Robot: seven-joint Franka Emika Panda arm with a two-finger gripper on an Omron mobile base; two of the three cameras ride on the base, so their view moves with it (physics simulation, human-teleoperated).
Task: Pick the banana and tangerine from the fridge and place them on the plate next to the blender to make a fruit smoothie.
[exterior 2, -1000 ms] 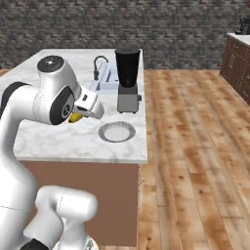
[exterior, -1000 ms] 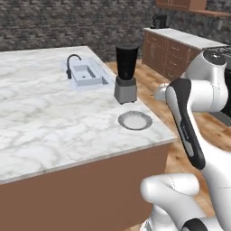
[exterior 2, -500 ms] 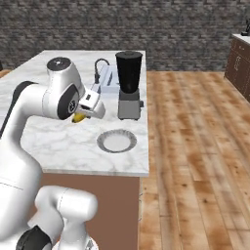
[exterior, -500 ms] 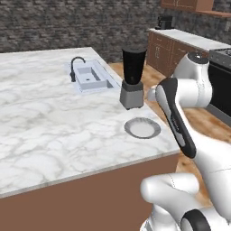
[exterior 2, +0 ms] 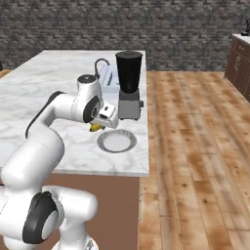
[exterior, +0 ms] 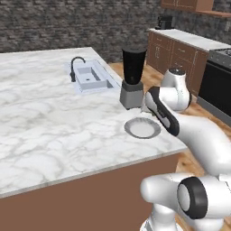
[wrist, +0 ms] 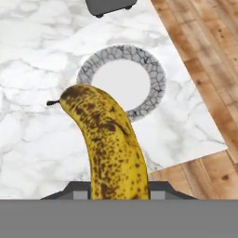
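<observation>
My gripper (exterior 2: 100, 126) is shut on the banana (wrist: 110, 144), a yellow one with brown spots and a dark tip that points toward the plate. The hand hovers over the marble counter, just left of the plate (exterior 2: 116, 141) and a little above it. In the hand view the plate (wrist: 157, 79) lies beyond the banana's tip, round, with a grey veined rim and nothing on it. The blender (exterior 2: 129, 85) stands right behind the plate, its dark jar on a grey base (wrist: 110, 5). From the left base view the plate (exterior: 142, 128) sits before the blender (exterior: 132, 79). The tangerine and fridge are out of view.
A sink with a black tap (exterior: 92, 76) is set into the island counter (exterior: 49, 131) behind the blender. The counter's edge runs close past the plate, with wooden floor (exterior 2: 195, 146) beyond. Brown cabinets (exterior: 180, 52) and a dark stove (exterior: 216, 83) stand at the far right.
Both base views have shifted, so the base has driven closer to the island. The hand, still shut on the banana, has come closer to the plate's left rim.
</observation>
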